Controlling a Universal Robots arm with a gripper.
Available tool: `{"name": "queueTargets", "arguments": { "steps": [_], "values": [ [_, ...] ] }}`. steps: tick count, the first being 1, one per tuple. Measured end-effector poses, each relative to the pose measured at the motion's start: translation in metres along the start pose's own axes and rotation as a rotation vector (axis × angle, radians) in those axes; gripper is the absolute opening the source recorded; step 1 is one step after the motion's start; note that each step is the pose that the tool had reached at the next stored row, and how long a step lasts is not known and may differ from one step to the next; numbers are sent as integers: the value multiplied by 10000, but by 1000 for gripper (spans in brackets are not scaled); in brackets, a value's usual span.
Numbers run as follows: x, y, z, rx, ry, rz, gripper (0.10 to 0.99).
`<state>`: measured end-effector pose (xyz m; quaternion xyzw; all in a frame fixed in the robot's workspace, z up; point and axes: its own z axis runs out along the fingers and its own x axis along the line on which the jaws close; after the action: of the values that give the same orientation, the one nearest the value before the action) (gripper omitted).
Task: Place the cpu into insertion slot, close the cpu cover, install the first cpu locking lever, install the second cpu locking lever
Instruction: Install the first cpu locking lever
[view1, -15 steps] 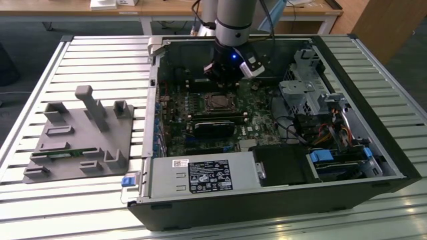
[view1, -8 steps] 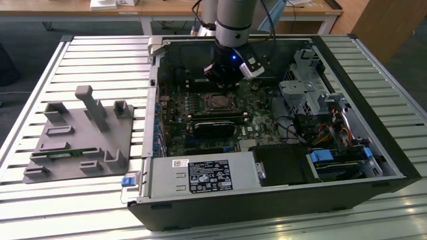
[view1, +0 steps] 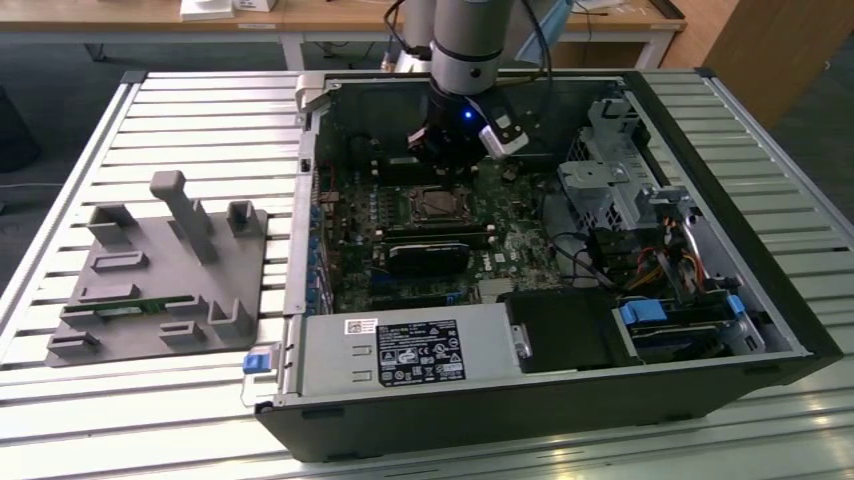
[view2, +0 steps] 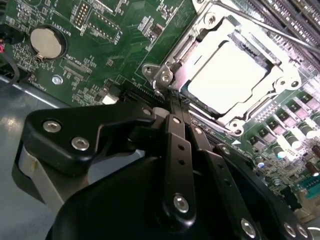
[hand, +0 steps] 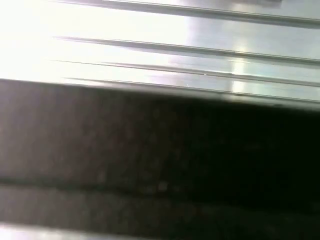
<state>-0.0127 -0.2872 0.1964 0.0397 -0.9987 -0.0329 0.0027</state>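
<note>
The claw (view2: 174, 102) has its black fingers drawn together, with nothing visibly held between them. In the second wrist view its tip sits at the lower-left corner of the cpu cover (view2: 192, 47), touching or just short of it; I cannot tell which. The cover lies flat around the cpu (view2: 227, 72), whose pale top fills the window at upper right of the frame, so the chip is seated in the insertion slot (view1: 434, 205). Around it spreads the green motherboard (view2: 100, 30), with a coin cell battery (view2: 46, 41) at upper left. In the exterior view the claw (view1: 447, 160) hangs inside the computer case (view1: 747, 330) on the slatted table (view1: 200, 110). The narrow tip could slip off the corner and scrape board components
</note>
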Motion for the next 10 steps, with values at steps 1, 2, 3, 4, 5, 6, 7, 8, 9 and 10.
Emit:
{"name": "queueTargets", "arguments": {
  "steps": [1, 2, 3, 4, 5, 6, 7, 8, 9, 10],
  "values": [
    [0, 4, -57, 7, 5, 1, 106],
    [2, 4, -105, 17, 12, 1, 106],
    [2, 8, -145, 13, 9, 1, 106],
    [2, 10, -178, 15, 11, 1, 106],
    [2, 11, -198, 15, 11, 1, 106],
    [2, 11, -203, 15, 11, 0, 106],
    [2, 11, -202, 13, 9, 0, 106],
    [2, 6, -203, 14, 11, -1, 106],
    [3, -2, -204, 15, 11, -1, 106],
    [4, -11, -205, 15, 11, 0, 106]
  ]
}}
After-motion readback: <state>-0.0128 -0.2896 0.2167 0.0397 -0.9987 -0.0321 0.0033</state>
